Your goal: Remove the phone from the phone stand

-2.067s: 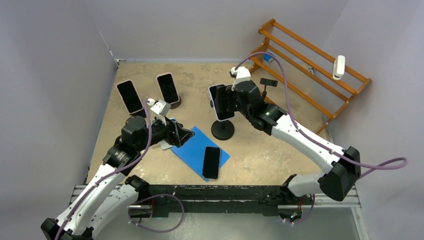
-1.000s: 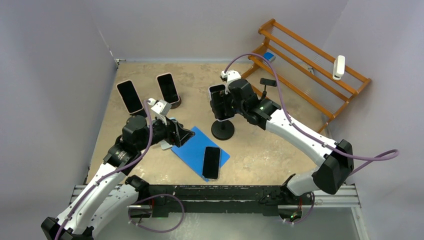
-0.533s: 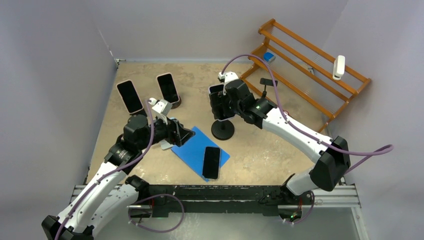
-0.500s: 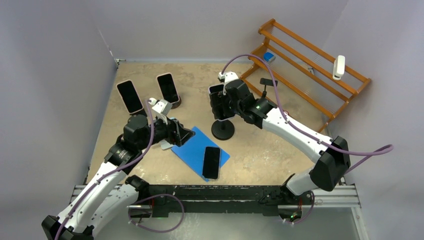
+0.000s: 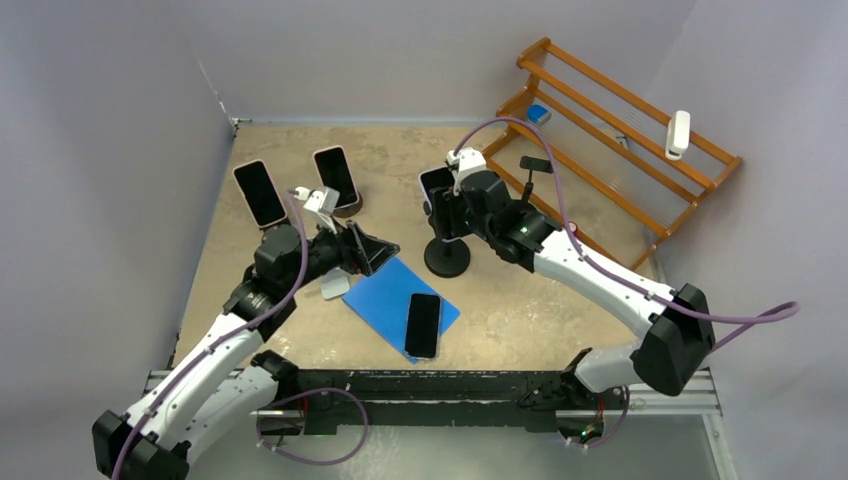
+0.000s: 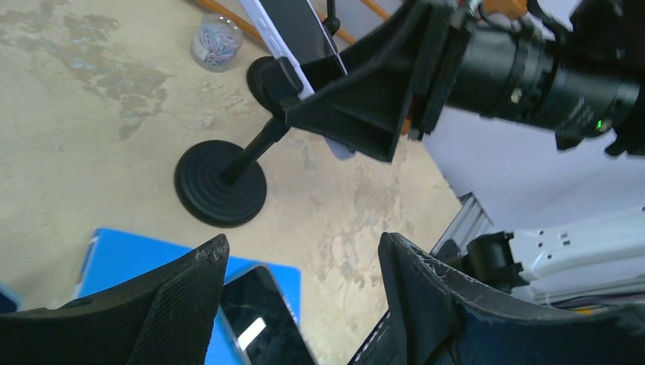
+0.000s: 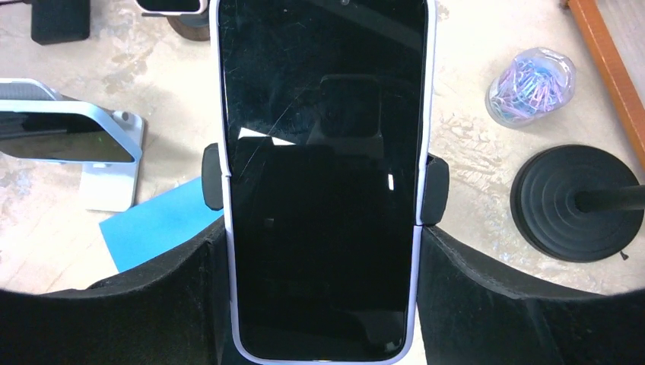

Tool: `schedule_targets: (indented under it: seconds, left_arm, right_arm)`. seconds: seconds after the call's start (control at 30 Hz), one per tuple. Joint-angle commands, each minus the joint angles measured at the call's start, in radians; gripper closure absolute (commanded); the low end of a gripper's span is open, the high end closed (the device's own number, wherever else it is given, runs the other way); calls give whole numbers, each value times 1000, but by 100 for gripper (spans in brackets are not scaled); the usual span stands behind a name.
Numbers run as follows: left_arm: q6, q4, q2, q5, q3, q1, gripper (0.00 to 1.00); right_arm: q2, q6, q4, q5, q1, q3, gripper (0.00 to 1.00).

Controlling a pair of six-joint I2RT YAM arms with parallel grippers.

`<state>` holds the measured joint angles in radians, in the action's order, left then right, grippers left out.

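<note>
Grasp step: your R gripper (image 7: 323,255) clamps phone (image 7: 323,152) mid-frame, phone in stand (image 5: 446,258). Next: pull it free of side clips. L gripper (image 6: 304,247) apart, empty.

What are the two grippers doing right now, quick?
Left gripper: open, empty.
Right gripper: closed on the phone, which sits in its stand.

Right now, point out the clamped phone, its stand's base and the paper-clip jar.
phone (image 7: 327,190): right wrist view, middle of its screen.
stand base (image 6: 204,196): left wrist view, top of the disc.
paper-clip jar (image 7: 532,84): right wrist view, its clear side.
</note>
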<state>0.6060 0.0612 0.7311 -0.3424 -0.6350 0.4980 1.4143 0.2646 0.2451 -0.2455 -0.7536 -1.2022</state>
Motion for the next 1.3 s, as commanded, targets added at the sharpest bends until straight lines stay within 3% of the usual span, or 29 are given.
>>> schedule_targets:
  seconds: [0.0, 0.4, 0.73, 1.0, 1.27]
  left_arm:
    - [131, -301, 86, -26, 27, -4, 29]
    - [188, -476, 421, -167, -117, -16, 31]
    - [330, -762, 632, -358, -124, -84, 34]
    - [429, -956, 750, -456, -123, -124, 35]
    - [481, -1030, 835, -520, -162, -131, 44]
  right_arm:
    - [-88, -11, -196, -32, 3, 120, 74]
    - [-120, -44, -226, -60, 2, 178, 84]
    - [-134, -60, -272, -7, 1, 206, 94]
    - [-151, -54, -280, 34, 2, 205, 100]
    - [-152, -50, -288, 52, 1, 211, 100]
